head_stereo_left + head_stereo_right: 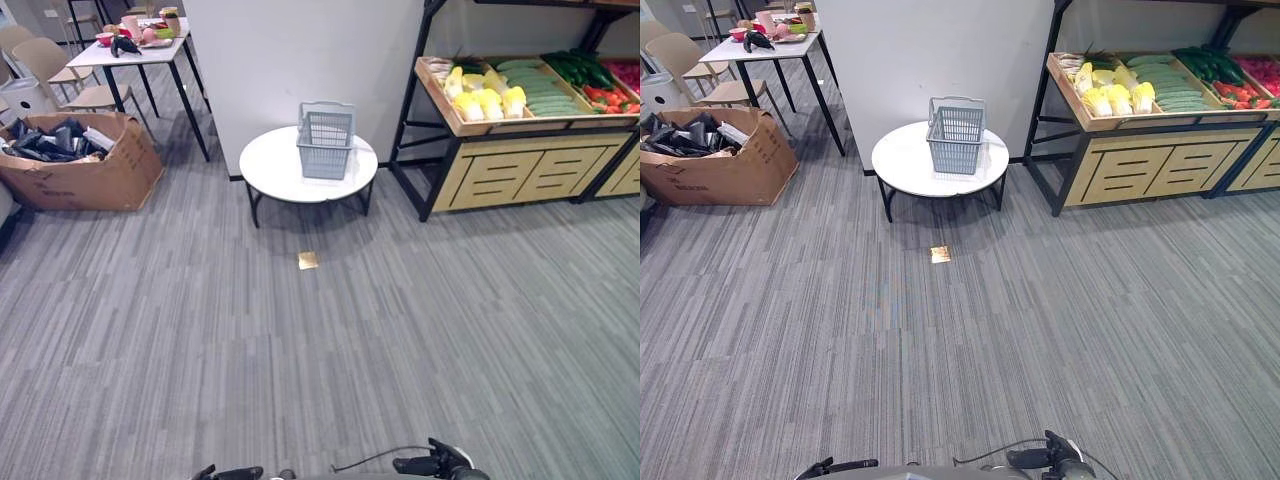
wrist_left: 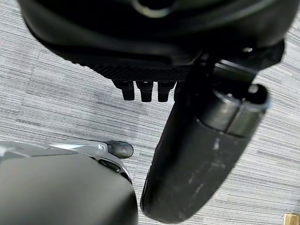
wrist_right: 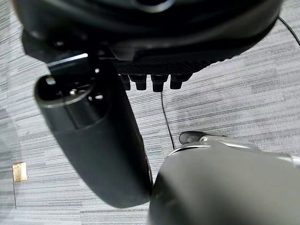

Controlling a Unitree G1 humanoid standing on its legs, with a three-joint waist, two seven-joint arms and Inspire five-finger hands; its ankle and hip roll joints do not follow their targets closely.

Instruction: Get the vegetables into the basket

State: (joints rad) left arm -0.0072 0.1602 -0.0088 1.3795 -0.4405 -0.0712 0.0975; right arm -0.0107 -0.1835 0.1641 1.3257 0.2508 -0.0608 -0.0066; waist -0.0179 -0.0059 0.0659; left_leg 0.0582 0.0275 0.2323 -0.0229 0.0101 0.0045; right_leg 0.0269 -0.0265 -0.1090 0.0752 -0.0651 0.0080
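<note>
While the basket (image 1: 326, 141) sits empty on the round table (image 1: 275, 170) | vegetables (image 1: 487, 97) shelved right of it | nothing gathered | left hand (image 2: 197, 154), right hand (image 3: 93, 140): fingers straight, nothing held

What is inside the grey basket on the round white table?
The basket stands on the round table, and nothing shows through its mesh walls; it looks empty. Its floor is partly covered by the near wall. The vegetables lie on the shelf.

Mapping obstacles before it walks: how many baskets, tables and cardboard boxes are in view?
Basket: 1
Tables: 2, the round table and the rectangular table
Cardboard box: 1
Total: 4
</note>
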